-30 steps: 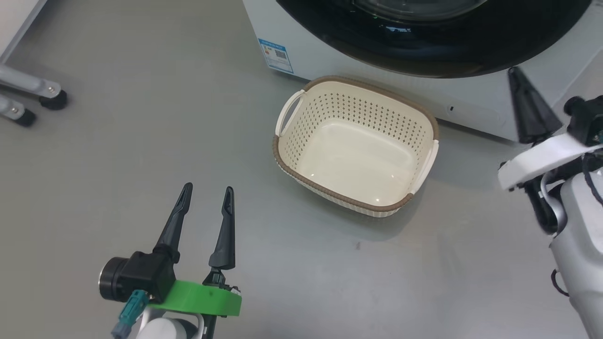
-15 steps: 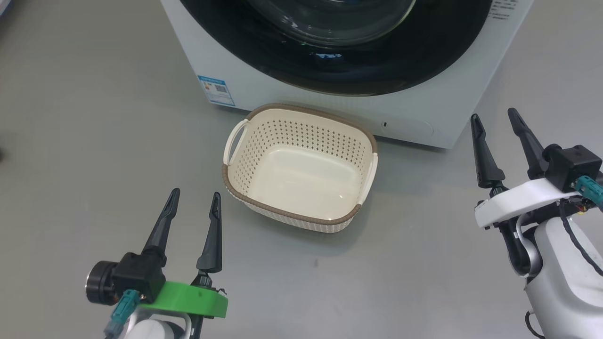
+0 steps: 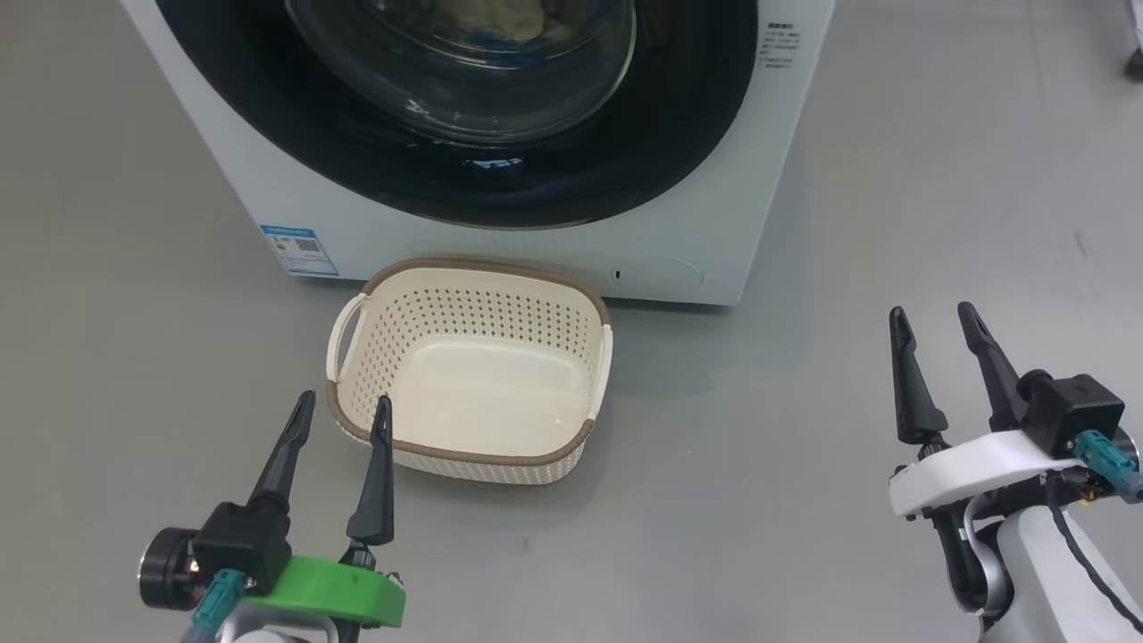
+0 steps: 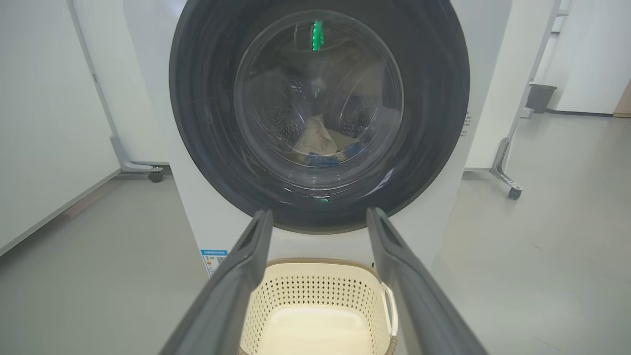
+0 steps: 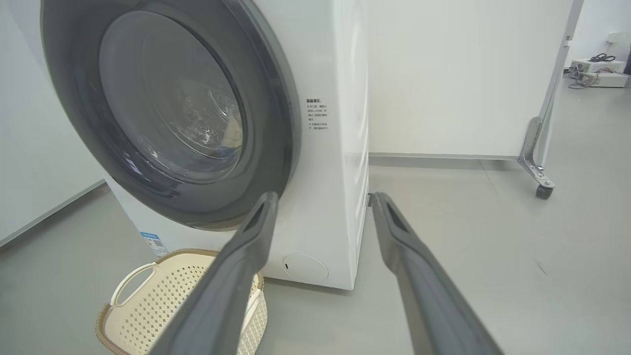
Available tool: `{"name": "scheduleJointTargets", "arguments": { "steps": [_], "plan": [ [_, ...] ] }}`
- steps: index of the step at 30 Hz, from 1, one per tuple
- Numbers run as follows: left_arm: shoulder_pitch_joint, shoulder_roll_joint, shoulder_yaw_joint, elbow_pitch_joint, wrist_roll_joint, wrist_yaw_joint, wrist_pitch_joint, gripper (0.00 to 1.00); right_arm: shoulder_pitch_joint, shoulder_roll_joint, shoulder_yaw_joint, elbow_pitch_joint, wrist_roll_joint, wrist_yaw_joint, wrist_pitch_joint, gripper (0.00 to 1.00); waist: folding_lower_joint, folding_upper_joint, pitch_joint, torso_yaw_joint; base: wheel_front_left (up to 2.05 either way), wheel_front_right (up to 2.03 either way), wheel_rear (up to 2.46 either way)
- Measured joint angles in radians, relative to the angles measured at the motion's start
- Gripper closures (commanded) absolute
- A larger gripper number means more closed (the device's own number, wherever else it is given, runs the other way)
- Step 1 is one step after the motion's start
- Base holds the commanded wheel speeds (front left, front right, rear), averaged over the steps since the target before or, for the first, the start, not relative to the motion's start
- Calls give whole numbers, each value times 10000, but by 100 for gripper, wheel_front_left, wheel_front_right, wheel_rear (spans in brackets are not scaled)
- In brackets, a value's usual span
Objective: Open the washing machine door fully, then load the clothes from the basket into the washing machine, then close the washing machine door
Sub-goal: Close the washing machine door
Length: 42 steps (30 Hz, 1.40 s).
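The left wrist view looks through the shut washing machine door (image 4: 318, 98) at one bundle of clothes (image 4: 315, 140), pale yellow with blue trim, lying in the drum; the head camera catches them dimly. One basket (image 3: 464, 265) stands on the floor just before the one washing machine (image 3: 723, 179). Two grippers hover low, left gripper (image 3: 346, 397) and right gripper (image 3: 930, 310), jaws wide, holding nothing.

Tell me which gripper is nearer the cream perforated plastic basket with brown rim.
Left. The left gripper hovers by the near-left corner of the cream perforated basket; the right gripper is far off to its right, above grey floor.
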Motion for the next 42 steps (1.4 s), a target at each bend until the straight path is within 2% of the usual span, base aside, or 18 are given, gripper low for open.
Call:
{"name": "scheduleJointTargets", "arguments": {
  "steps": [5, 18, 28, 42],
  "plan": [
    [196, 29, 140, 96, -17, -21, 0, 0, 535, 140, -130, -272, 0, -161, 0, 0, 0, 0, -252, -504, 0, 0, 0],
    [425, 52, 213, 316, -31, -105, 0, 0, 1828, 339, -203, -884, -94, -257, 0, 0, 0, 0, -830, -1502, 0, 0, 0],
    [795, 50, 232, 405, -56, -117, 0, 0, 2473, 364, -265, -1279, -198, -418, 0, 0, 0, 0, -1191, -1880, 0, 0, 0],
    [796, 50, 263, 401, -56, -117, 0, 0, 2809, 366, -349, -1758, -215, -431, 0, 0, 0, 0, -1175, -1890, 0, 0, 0]
  ]
}}
